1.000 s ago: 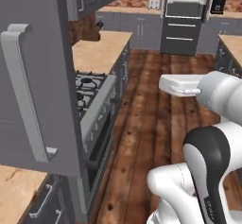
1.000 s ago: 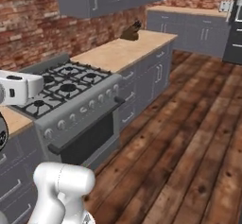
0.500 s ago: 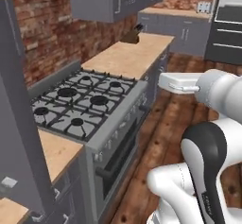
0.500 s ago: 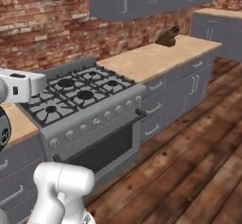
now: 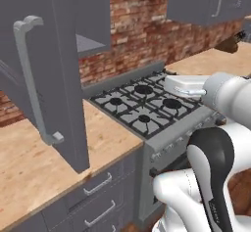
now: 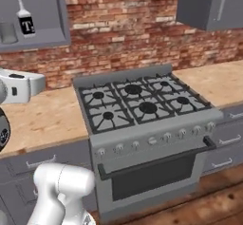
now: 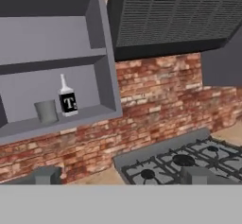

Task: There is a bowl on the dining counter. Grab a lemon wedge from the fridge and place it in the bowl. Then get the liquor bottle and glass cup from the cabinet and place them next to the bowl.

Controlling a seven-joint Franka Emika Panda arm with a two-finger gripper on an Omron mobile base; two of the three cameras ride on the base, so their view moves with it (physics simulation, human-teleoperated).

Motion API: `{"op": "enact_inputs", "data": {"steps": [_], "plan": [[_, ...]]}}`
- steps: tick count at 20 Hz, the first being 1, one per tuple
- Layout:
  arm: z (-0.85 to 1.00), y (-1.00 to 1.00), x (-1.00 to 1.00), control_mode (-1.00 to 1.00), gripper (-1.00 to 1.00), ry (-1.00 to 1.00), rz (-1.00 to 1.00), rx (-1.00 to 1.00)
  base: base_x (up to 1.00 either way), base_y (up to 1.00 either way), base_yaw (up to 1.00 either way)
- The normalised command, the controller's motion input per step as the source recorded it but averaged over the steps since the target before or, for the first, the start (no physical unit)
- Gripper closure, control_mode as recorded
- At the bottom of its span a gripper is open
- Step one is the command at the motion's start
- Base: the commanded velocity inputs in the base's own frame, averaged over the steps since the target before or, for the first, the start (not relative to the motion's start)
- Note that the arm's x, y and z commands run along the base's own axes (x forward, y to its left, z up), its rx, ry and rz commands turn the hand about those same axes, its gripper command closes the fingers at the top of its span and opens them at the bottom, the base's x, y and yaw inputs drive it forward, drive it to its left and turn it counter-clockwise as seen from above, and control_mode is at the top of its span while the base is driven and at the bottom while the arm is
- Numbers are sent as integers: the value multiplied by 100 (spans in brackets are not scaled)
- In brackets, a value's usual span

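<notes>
You face an open cabinet (image 7: 56,76) with its door (image 5: 44,69) swung out over the wooden counter (image 5: 34,162), left of the stove (image 6: 142,105). The liquor bottle (image 7: 67,100) stands on the lower shelf, just beside the glass cup (image 7: 46,110) on its left. The arm reaches forward above counter height, well short of the shelf. The gripper (image 7: 118,175) holds nothing, with its 2 fingertips (image 7: 47,175) spread wide.

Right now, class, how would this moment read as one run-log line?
phase: facing open cabinet | liquor bottle and glass cup on lower shelf, untouched | gripper empty, apart from both | stove to the right
</notes>
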Motion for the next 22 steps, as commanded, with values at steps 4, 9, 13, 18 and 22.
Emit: {"op": "enact_inputs", "data": {"steps": [4, 9, 13, 18, 22], "plan": [[0, 0, 0, 100, -100, 0, 0, 0, 79, 0, 47], [0, 0, 0, 100, -100, 0, 0, 0, 40, 16, 19], [0, 0, 0, 100, -100, 0, 0, 0, 56, 10, 11], [0, 0, 0, 100, -100, 0, 0, 0, 50, -10, 35], [0, 0, 0, 100, -100, 0, 0, 0, 3, -21, 29]]}}
